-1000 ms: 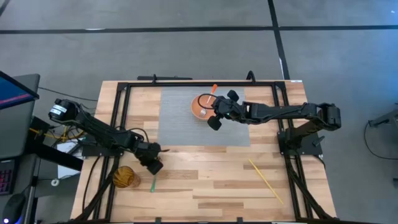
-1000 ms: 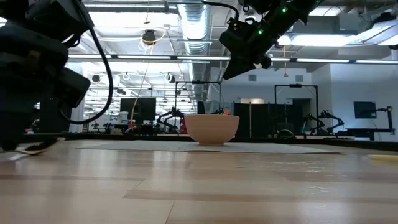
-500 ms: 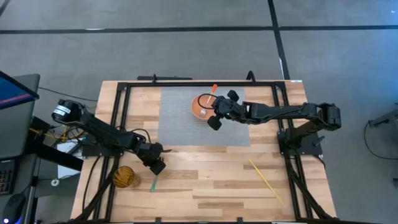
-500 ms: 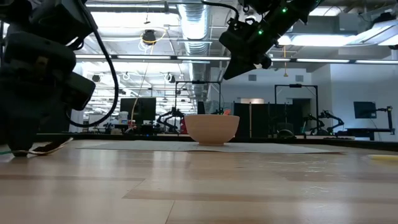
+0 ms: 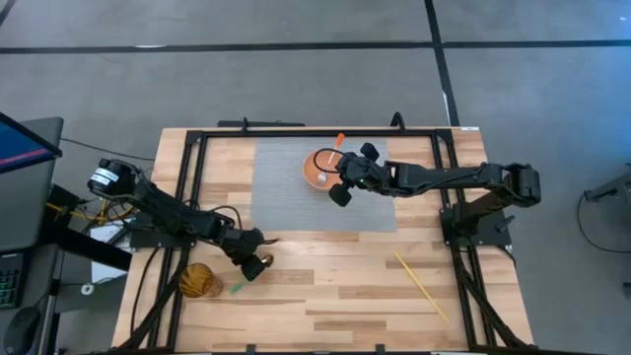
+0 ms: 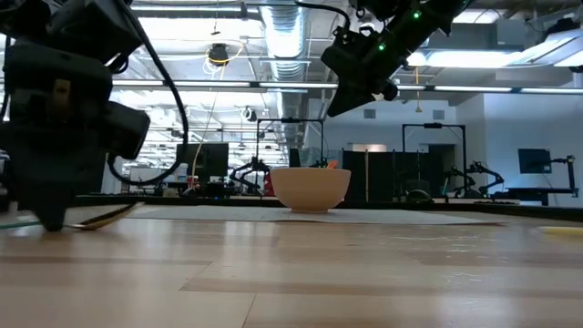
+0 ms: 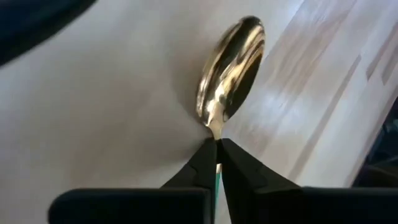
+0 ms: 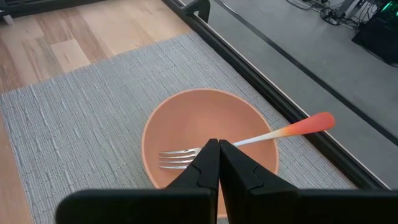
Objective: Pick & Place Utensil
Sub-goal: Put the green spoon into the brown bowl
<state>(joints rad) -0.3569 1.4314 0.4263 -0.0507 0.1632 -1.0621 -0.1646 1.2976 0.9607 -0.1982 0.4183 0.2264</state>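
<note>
A spoon with a gold bowl point(image 7: 230, 68) and a green handle point(image 5: 237, 288) is at the table's near left, in my shut left gripper point(image 5: 253, 263). In the low view the left gripper point(image 6: 50, 219) reaches down to the table top, and the spoon point(image 6: 107, 218) points away from it. An orange bowl point(image 5: 317, 170) rests on a grey mat. A fork point(image 8: 186, 155) with an orange handle lies in it, the handle leaning over the rim. My right gripper point(image 8: 217, 149) hangs shut above the bowl and touches nothing. My left gripper pinches the spoon's neck point(image 7: 216, 132), where the gold bowl joins the green handle, between its two fingertips. The fingers come slanting down from above. The gold bowl sticks out past the fingertips, low over the wood. I cannot tell whether it touches the table.
A golden wiry ball point(image 5: 197, 281) sits close to the left gripper on its near left side. A thin yellow stick point(image 5: 422, 287) lies on the wood at the near right. The grey mat point(image 5: 286, 197) covers the far middle. A black frame point(image 5: 197, 148) runs round the table's edge.
My left gripper has moved a little toward the table's right and near edge, staying low and shut. The spoon has gone with it along the table top and has turned slightly, its green handle end swinging.
</note>
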